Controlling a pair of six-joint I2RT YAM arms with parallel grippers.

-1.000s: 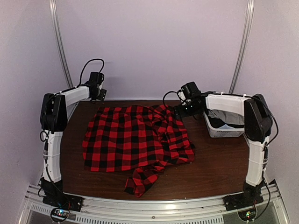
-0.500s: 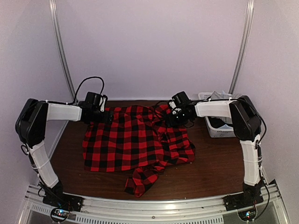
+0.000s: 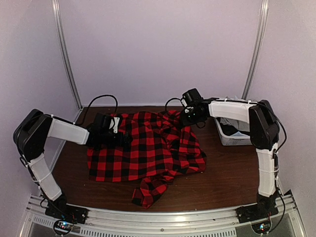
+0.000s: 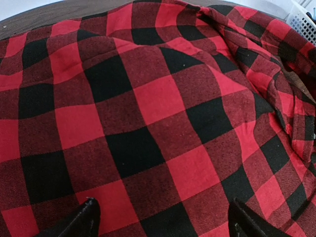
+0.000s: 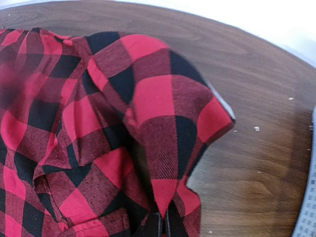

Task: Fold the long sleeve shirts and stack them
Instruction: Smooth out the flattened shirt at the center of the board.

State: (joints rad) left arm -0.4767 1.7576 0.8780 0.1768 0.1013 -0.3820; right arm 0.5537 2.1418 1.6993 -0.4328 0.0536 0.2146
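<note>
silver ribbed rail [image 3: 158, 219] along the near edge, both white arm bases bolted onto it. just beyond, dark brown wood-grain table [image 3: 227, 182], smooth, flecked with pale crumbs in the right wrist view. red-and-black buffalo-check flannel shirt [image 3: 143, 148] spread across the middle of the table, soft twill weave in large squares; long axis roughly left to right, broader that way than near to far. one narrow sleeve-like strip trailing from the body toward the near edge, slanting left, its end crumpled. left half flat and nearly rectangular, right half bunched into ridges and folds. collar end not distinguishable. left gripper [image 4: 165, 224] low over the far-left part of the cloth, black fingers [image 4: 86, 219] spread wide with checked cloth between them, nothing pinched; touching or just above, not clear. right gripper [image 3: 184, 118] at the far-right corner of the shirt, jaws closed tight on a raised fold of flannel, a rounded flap lifted off the wood. white plastic mesh basket [image 3: 232, 134] at the far right, near the shirt but apart from it, grey and dark cloth inside. pale lilac wall [image 3: 158, 49] behind.
</note>
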